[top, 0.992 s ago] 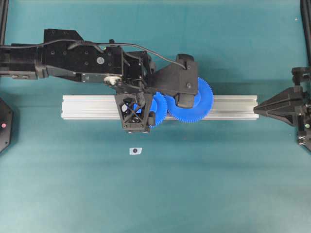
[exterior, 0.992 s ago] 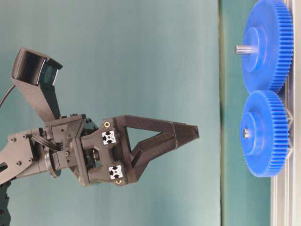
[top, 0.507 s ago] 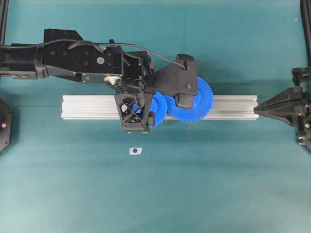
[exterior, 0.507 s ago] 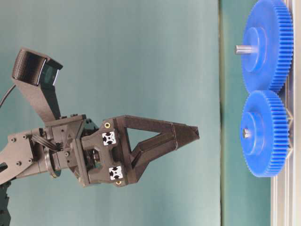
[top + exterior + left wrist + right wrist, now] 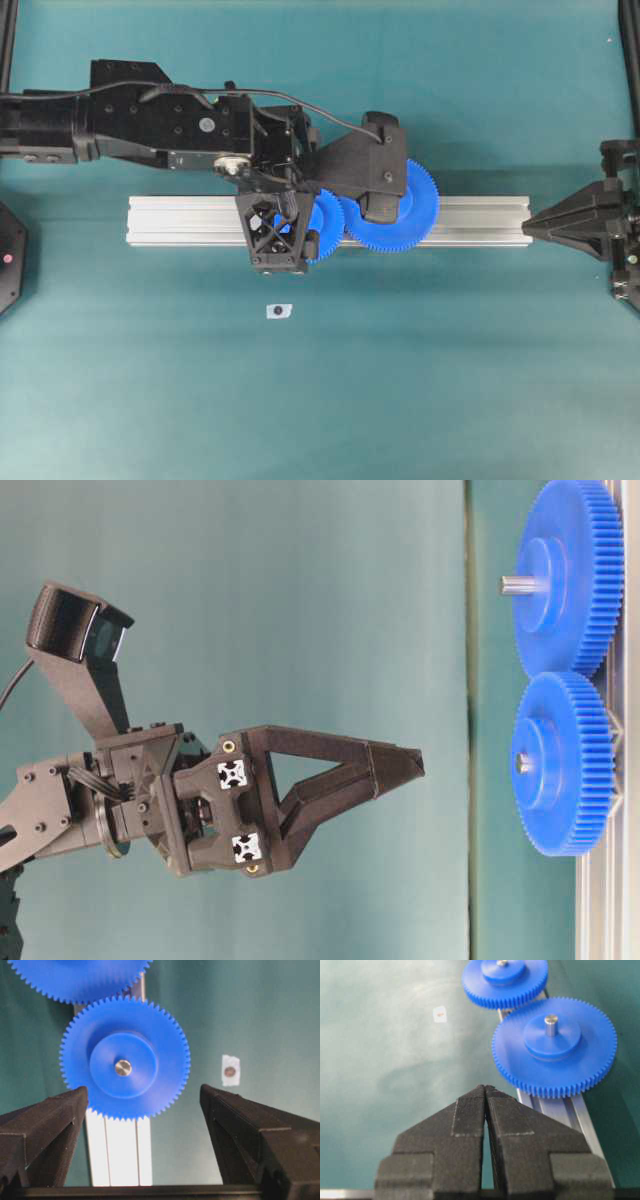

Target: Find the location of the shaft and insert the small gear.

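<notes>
**Small gear seated on its pin, both grippers empty**

On the teal table (image 5: pixel 420 400) lay the aluminium rail (image 5: pixel 470 221), the largest fixture, running left to right in the overhead view with the left arm (image 5: pixel 150 125) stretched over its middle. The left gripper (image 5: pixel 395 765) hung above the rail with its fingers (image 5: pixel 45 1130) spread wide and nothing between them. The right gripper (image 5: pixel 485 1091) sat off the rail's right end, its two pads pressed together and holding nothing.

Two blue gears sat on the rail with their toothed rims meeting. The larger gear (image 5: pixel 554 1046) carried a grey pin standing well proud of its hub. The small gear (image 5: pixel 125 1064) lay flat on the rail beside it, bright blue, with fine even teeth and a raised round hub. The shaft (image 5: pixel 123 1067) showed as a small silvery disc in the centre of that hub, its tip about level with the hub's face.

From overhead, the left arm's wrist and camera mount hid most of both gears. The left wrist view gave the small gear whole, framed between the open fingers. The table-level view showed the gap between the left gripper and the gear. A small white tag (image 5: pixel 278 311) with a dark dot lay on the table near the rail.
</notes>
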`<state>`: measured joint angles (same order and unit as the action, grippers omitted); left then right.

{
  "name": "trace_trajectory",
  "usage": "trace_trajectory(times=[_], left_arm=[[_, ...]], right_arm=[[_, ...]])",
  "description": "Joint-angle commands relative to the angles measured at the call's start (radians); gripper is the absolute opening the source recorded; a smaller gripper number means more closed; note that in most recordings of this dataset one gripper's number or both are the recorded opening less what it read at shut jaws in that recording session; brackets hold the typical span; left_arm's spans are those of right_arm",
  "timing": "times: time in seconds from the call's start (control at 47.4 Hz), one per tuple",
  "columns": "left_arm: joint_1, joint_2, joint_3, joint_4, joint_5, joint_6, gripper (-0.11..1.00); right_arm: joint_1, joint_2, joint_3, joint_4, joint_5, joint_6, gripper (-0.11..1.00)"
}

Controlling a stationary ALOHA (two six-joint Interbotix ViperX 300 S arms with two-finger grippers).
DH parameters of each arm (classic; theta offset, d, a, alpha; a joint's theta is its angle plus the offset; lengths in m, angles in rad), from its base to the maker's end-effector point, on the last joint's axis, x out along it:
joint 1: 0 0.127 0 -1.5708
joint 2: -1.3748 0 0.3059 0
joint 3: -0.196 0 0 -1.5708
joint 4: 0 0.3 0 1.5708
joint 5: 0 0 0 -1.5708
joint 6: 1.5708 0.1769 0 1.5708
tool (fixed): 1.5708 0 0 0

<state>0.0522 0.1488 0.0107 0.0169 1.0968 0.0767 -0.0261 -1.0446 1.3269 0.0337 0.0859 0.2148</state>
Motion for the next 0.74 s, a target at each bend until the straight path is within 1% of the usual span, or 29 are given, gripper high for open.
trace_trajectory(times=[0.0, 0.718], left_arm=[[-0.003, -0.014, -0.018, 0.003, 0.000, -0.005, 0.88], [-0.003, -0.005, -0.025, 0.003, 0.009, -0.005, 0.88]], right_arm=[[-0.002, 0.006, -0.011, -0.002, -0.009, 0.011, 0.03], [-0.006, -0.014, 0.000, -0.002, -0.009, 0.011, 0.03]])
